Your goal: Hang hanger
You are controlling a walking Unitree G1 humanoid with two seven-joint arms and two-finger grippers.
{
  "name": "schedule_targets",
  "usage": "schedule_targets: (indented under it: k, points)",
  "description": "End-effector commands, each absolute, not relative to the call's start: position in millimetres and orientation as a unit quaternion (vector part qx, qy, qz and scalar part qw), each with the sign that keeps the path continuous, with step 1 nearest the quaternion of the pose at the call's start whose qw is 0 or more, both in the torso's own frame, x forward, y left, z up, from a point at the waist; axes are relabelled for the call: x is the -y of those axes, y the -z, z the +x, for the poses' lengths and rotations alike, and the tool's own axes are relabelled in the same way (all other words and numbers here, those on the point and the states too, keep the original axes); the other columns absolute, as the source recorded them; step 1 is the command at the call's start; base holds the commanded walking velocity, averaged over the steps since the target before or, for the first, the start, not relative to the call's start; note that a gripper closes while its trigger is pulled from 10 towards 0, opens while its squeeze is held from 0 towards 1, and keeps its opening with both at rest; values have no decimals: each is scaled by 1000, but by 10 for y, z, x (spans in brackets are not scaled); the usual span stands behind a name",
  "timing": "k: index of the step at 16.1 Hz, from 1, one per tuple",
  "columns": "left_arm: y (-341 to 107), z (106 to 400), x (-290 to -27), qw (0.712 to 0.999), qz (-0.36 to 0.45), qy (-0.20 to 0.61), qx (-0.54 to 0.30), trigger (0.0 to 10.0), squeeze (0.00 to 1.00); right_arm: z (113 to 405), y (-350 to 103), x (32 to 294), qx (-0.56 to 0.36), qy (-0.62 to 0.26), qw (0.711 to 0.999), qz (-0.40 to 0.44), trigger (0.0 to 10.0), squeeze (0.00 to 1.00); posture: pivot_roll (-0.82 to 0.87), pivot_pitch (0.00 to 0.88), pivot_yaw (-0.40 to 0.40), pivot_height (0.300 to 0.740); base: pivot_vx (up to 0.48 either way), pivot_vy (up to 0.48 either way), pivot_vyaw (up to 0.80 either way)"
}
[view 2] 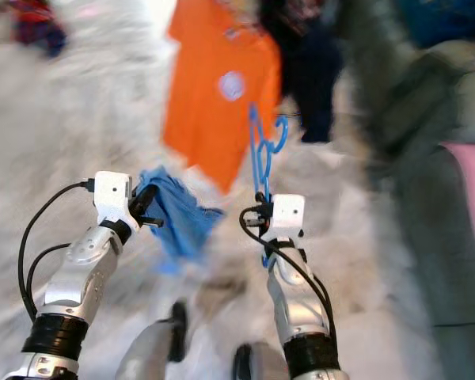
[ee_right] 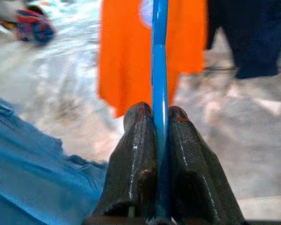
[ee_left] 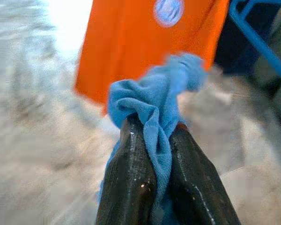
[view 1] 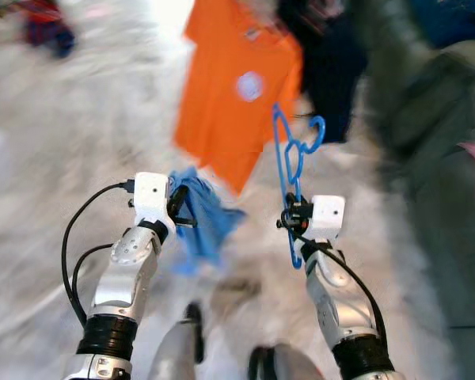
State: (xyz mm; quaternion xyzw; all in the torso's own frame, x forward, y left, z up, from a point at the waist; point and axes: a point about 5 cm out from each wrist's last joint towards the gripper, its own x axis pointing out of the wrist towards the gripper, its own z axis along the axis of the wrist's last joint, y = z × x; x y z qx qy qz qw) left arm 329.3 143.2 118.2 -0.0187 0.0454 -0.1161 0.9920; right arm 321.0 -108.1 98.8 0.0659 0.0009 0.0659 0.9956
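My right gripper (view 1: 289,215) is shut on a blue plastic hanger (view 1: 289,154), which stands upright with its hook at the top right; the wrist view shows the blue bar (ee_right: 159,70) pinched between the two black fingers (ee_right: 138,154). My left gripper (view 1: 176,204) is shut on a light blue cloth garment (view 1: 206,222) that droops down to the right of it. In the left wrist view the blue cloth (ee_left: 152,101) bunches out from between the fingertips (ee_left: 131,159). The two grippers are level and apart.
An orange t-shirt (view 1: 241,87) with a round pale logo hangs ahead, next to dark clothes (view 1: 328,63). A grey-green sofa or cushion (view 1: 435,174) stands on the right. A dark red bundle (view 1: 43,24) lies on the pale floor at far left. The picture is blurred.
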Motion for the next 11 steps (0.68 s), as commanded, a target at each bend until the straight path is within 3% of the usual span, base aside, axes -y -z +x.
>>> schedule_targets:
  k: [1, 3, 11]
  points:
    - [-1190, 3281, -1353, 990, -16, 130, -44, 10000, 0, 3161, -908, 1177, -11, -51, 997, 63, 10000, 0, 102, 263, -40, 740, -390, 0, 0]
    - [-1187, 3278, -1347, 990, -14, 133, -43, 10000, 0, 3158, -909, 1174, -10, -50, 997, 63, 10000, 0, 102, 264, -38, 740, -377, 0, 0]
    - [-1255, 3264, -1372, 987, -23, 160, -18, 10000, 0, 3154, -901, 1182, -10, -46, 998, 52, 10000, 0, 106, 273, -30, 740, 0, 0, 0]
